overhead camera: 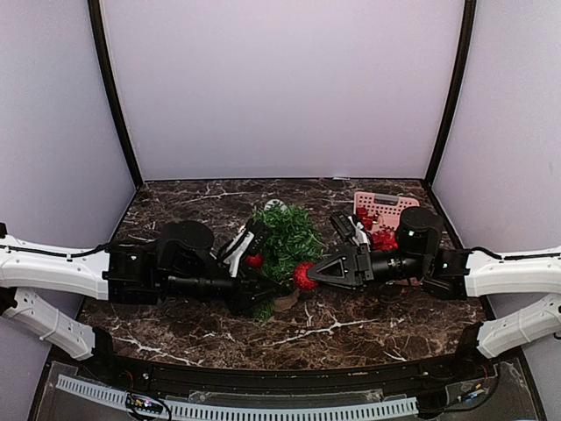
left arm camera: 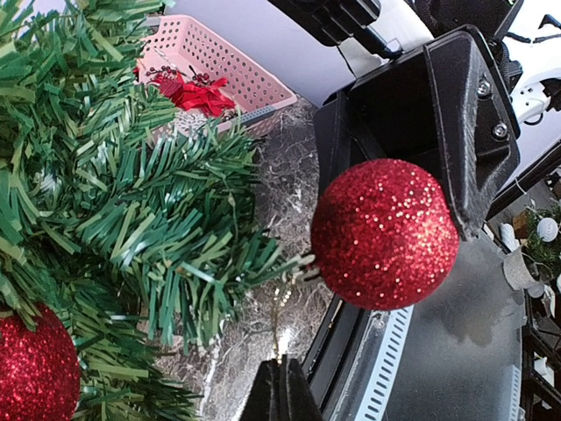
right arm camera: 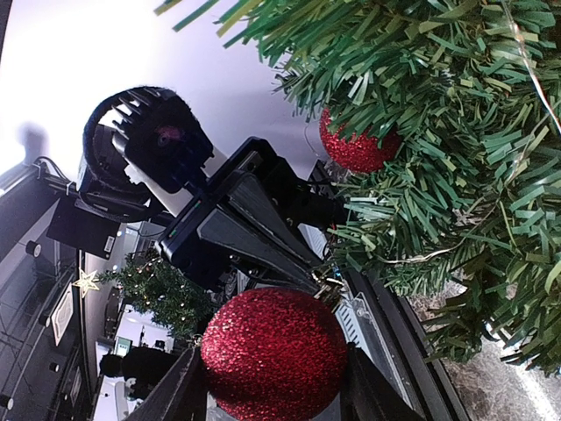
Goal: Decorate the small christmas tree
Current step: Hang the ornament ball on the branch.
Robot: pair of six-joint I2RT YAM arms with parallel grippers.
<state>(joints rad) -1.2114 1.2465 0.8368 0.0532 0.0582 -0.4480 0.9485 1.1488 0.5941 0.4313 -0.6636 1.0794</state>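
Needles of flat, stiff green plastic bristle all over the tree, which stands mid-table between the two arms. Its tan round base shows at the tree's 6 o'clock.

The held ball is a red sphere crusted with glitter, at the tree's 5 o'clock. The right gripper grasps it, a black finger on either side. A thin gold thread runs from that ball to the left gripper, whose matte black tips are clenched on it.

A hung ball of the same red glitter sits among the branches at the tree's 8 o'clock.

At 2 o'clock from the tree lies a pink basket, rectangular plastic pierced with a grid of small holes. It holds red ornaments, too tangled to count.

The table is glossy dark brown marble with white veins. Plain pale lilac walls close it in on three sides, with black posts at the two far corners.

Count: one tree, two red balls, one basket, two arms.
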